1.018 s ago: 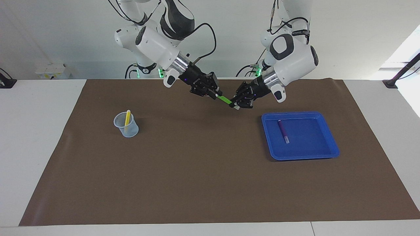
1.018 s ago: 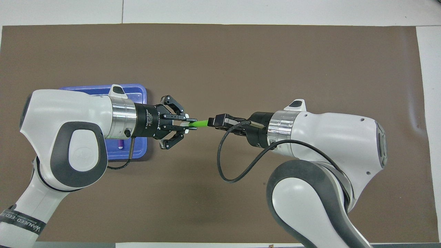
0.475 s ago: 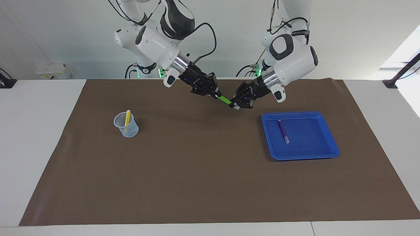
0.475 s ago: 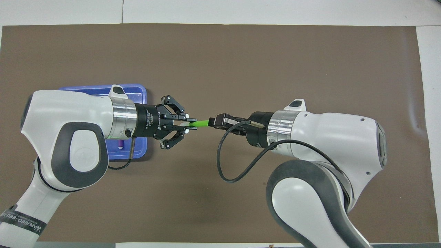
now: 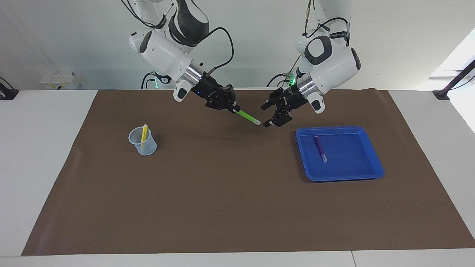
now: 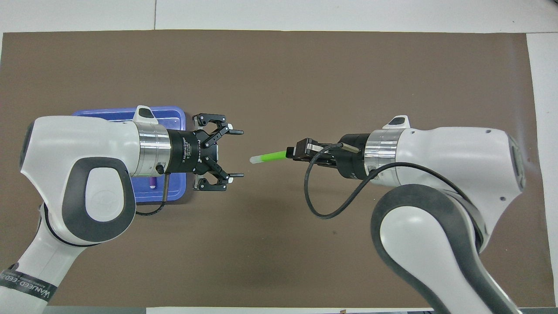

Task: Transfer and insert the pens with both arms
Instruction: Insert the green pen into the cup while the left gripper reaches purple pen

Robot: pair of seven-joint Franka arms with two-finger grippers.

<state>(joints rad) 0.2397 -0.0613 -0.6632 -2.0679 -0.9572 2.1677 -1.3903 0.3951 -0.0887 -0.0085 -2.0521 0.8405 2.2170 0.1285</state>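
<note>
Yellow pen (image 5: 144, 134) stands in the cup (image 5: 143, 141) at mid-left; at centre the right gripper (image 5: 231, 106) clamps the green pen (image 5: 248, 117), uninserted; the left gripper (image 5: 270, 115) gapes empty; the purple pen (image 5: 320, 148) waits in the blue tray (image 5: 365, 170) at right

I can make out white lettering on the black wrist collar of the left gripper (image 6: 222, 153), reading roughly "2F Adaptive Gripper". A black band low on the left arm (image 6: 26, 285) carries white text, only partly legible to me, perhaps "WANJEED".
</note>
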